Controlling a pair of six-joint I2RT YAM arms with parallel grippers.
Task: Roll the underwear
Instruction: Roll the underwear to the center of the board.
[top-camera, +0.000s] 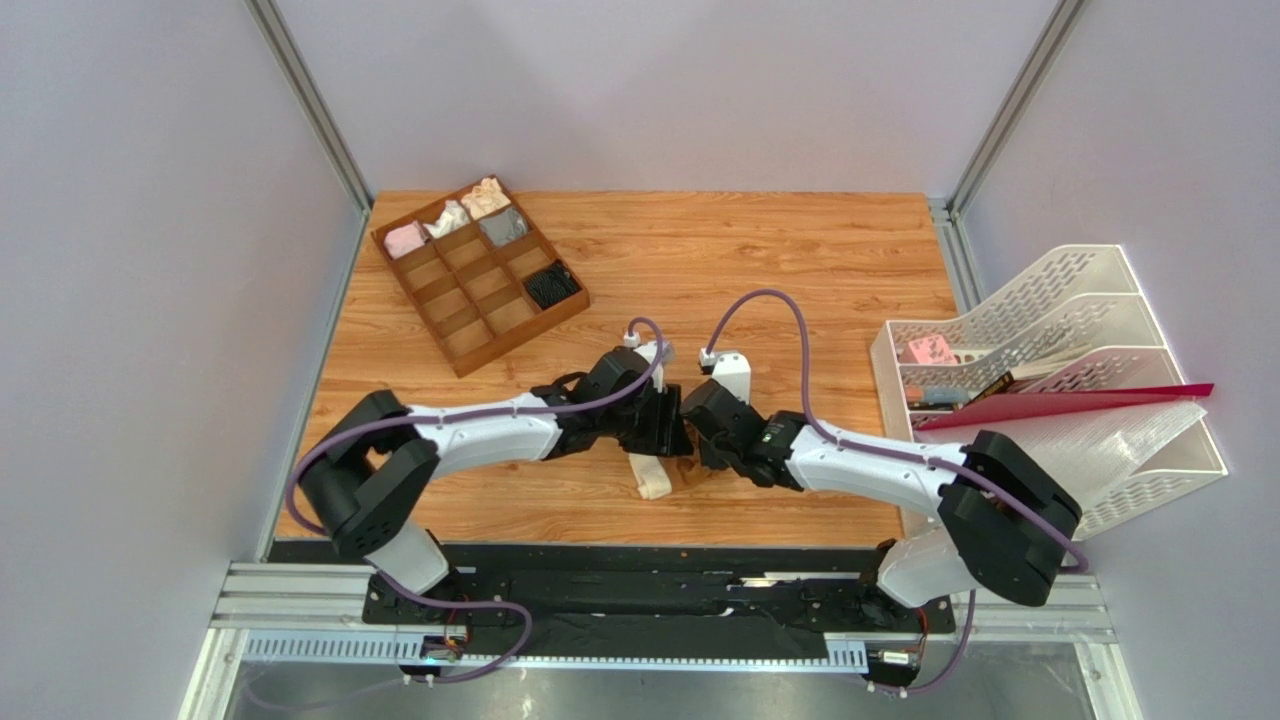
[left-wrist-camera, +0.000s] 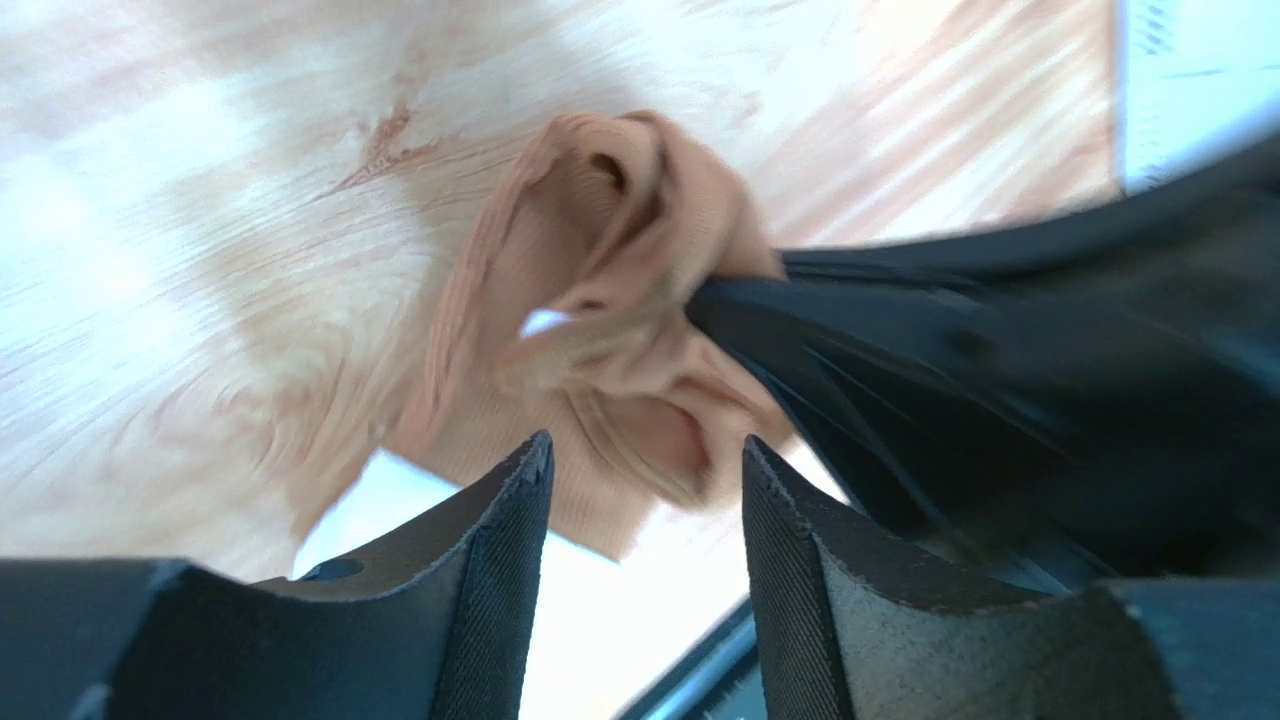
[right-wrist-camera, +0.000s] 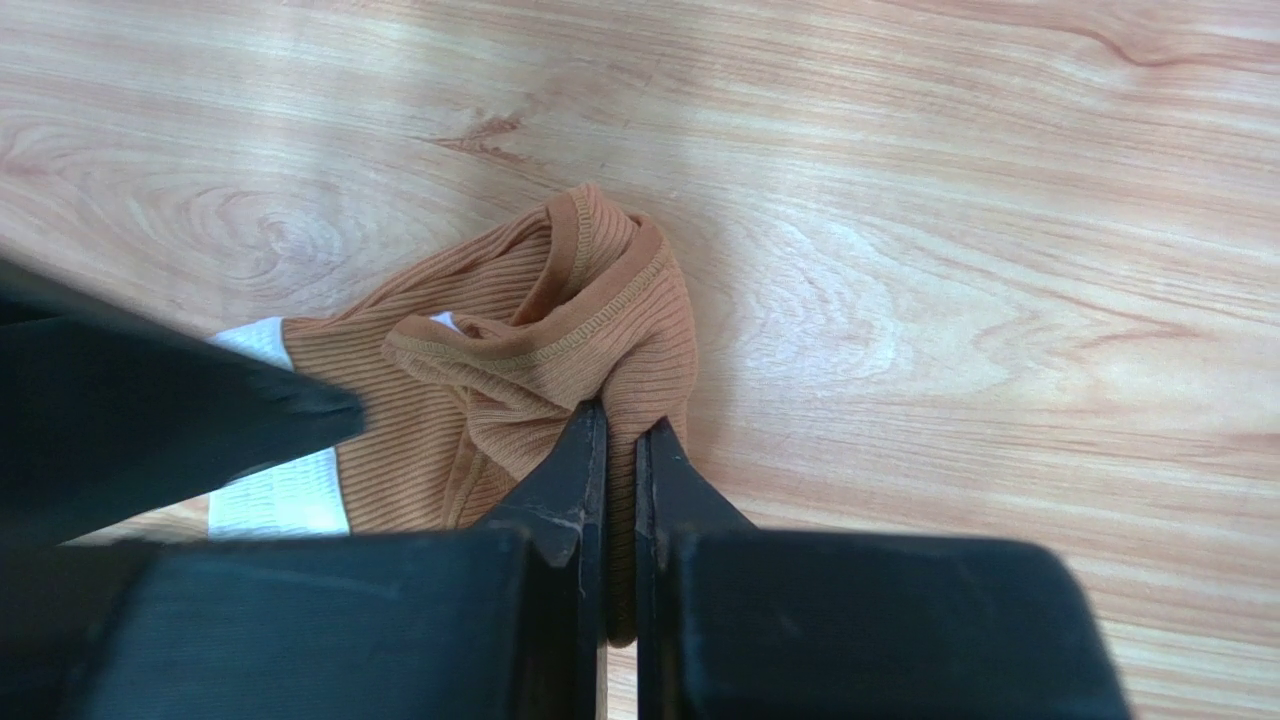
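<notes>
**Bunched underwear (right-wrist-camera: 496, 375) at desk (top-camera: 781, 255) centre**

In the right wrist view its long axis runs 8 to 2 o'clock, cream band (right-wrist-camera: 278, 488) at 8. The right gripper (right-wrist-camera: 619, 428) has its jaws clamped on a fold; the left gripper (left-wrist-camera: 646, 465) jaws gape, holding nothing.

Wooden table (top-camera: 751, 255), divided brown tray (top-camera: 478, 323) with small fabric bundles (top-camera: 406, 237), white rack (top-camera: 1082, 285) holding a red folder (top-camera: 1082, 402)

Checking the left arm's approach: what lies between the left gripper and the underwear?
Nothing. In the left wrist view the underwear reaches right up to the left gripper, jaws open; the right gripper pinches the fabric from the side.
</notes>
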